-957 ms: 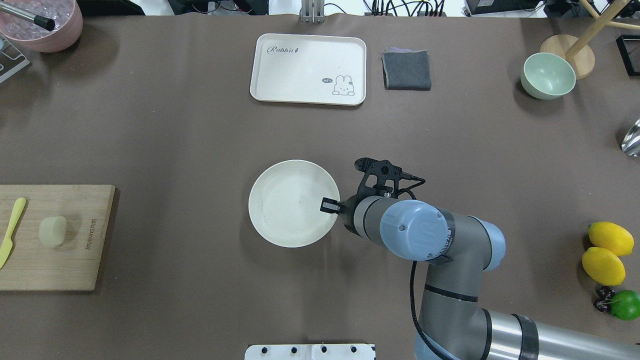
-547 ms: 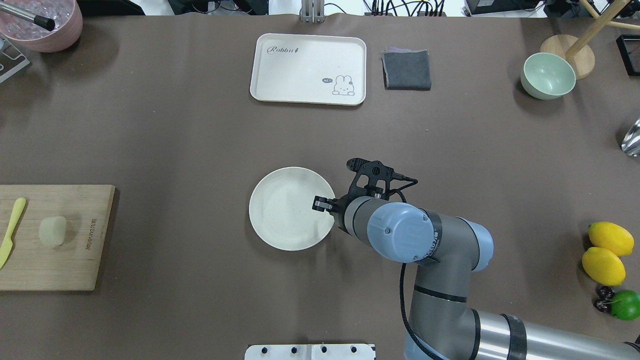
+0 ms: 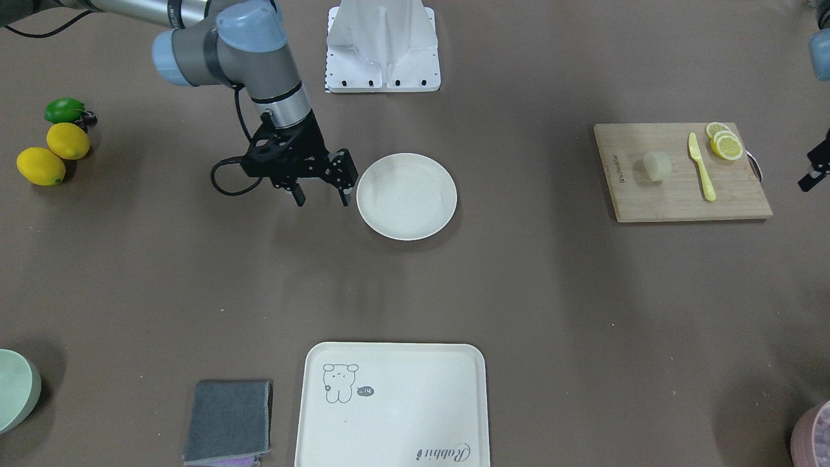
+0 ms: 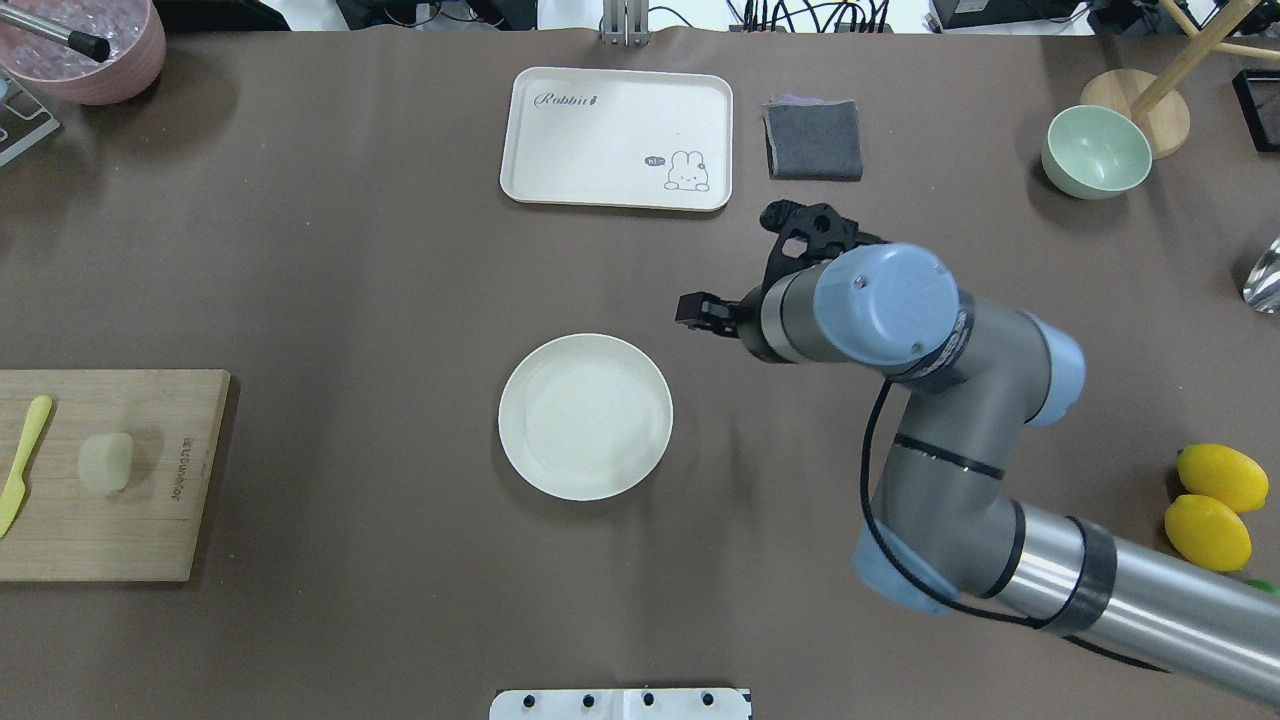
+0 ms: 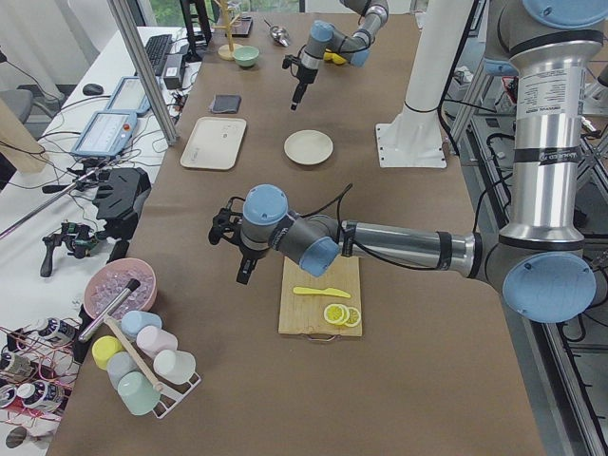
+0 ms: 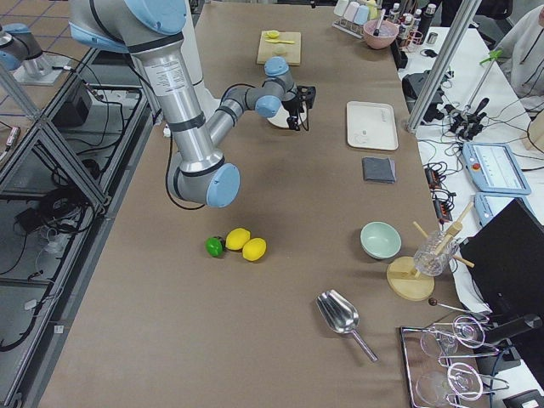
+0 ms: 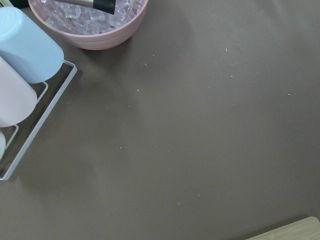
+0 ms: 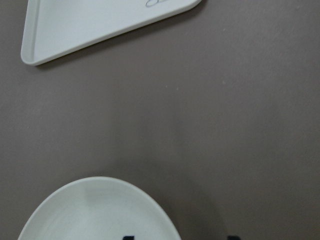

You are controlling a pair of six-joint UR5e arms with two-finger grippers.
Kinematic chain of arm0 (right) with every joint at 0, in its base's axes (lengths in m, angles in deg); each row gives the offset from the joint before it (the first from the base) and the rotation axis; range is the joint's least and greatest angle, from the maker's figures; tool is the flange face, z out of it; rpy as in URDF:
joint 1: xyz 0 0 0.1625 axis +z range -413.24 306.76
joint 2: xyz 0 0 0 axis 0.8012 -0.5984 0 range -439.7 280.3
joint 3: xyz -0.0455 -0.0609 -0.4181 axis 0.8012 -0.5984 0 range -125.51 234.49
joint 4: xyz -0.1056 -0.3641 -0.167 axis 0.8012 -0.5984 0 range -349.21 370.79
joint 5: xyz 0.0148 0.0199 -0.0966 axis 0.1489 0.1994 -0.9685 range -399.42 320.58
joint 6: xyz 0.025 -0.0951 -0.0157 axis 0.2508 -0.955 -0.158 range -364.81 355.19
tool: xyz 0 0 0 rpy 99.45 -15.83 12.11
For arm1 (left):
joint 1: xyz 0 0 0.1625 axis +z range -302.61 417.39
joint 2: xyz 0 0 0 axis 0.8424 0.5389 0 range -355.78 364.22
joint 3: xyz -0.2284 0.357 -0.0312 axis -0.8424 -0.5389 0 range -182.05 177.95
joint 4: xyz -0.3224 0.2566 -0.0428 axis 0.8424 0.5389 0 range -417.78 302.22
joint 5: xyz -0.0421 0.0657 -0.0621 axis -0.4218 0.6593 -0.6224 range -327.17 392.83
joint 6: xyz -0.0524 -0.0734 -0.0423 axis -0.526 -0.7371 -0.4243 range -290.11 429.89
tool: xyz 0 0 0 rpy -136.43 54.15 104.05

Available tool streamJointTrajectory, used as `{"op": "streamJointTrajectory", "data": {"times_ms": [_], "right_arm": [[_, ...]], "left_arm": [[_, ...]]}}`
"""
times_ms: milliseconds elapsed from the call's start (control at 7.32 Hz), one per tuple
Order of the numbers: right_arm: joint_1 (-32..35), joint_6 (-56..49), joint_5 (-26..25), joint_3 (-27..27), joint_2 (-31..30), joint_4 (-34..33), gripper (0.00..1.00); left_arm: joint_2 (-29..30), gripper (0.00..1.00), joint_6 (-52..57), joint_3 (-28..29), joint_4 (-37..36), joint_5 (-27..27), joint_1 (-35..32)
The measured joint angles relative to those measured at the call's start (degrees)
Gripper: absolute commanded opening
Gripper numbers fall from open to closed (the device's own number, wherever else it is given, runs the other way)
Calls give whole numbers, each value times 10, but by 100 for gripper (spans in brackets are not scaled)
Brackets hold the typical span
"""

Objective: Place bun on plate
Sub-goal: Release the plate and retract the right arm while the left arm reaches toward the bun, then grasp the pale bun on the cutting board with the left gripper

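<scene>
- Brown covering lay over the whole tabletop [image 4: 330,280], seen from beside the rig.
- The plate [image 4: 585,416] sat flat near the middle of the tabletop, its raised rim unbroken all round.
- The bun [image 4: 105,462] rested on a wooden cutting board [image 4: 150,520] at the robot's left end, well apart from the plate.
- A yellow knife [image 3: 701,167] lay on the same board just beside the bun, with lemon slices [image 3: 725,141] near the board's far corner.
- The right tool [image 3: 322,198] hung above the tabletop just beside the plate, on the robot's right of it. Its two fingers pointed down and stood spread wide, clasping nothing.
- The left tool [image 5: 243,271] hovered over the tabletop next to the cutting board, on the side toward the pink ice bowl. Whether its fingers were apart or together could not be told.
- A pink bowl [image 7: 100,40] of ice showed in the left wrist view, with the board's corner at the lower edge.
- Beyond the plate stood a cream tray [image 4: 615,110] and, just beside it, a folded grey cloth [image 4: 814,140].
- A pale green bowl [image 4: 1096,152] and two whole lemons [image 4: 1220,478] occupied the robot's right end.
</scene>
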Motion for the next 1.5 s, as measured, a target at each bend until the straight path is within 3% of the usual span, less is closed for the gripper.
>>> {"op": "streamJointTrajectory", "data": {"times_ms": [410,683,1094,1230,1367,1504], "right_arm": [[187,-208,181,66,-64,-105,100],[304,-369,280,85,-137,-120,100],[411,-565,341,84,-234,-122,100],[426,-600,344,85,-257,-122,100],[435,-618,344,86,-272,-122,100],[439,-625,344,86,-279,-121,100]], "left_arm": [[-45,98,-195,-19,89,24,114],[-69,98,-285,-43,113,95,208],[-89,95,-322,-50,116,180,310],[-95,76,-322,-51,116,193,328],[-101,40,-321,-51,116,199,339],[-103,34,-319,-52,117,201,347]]}}
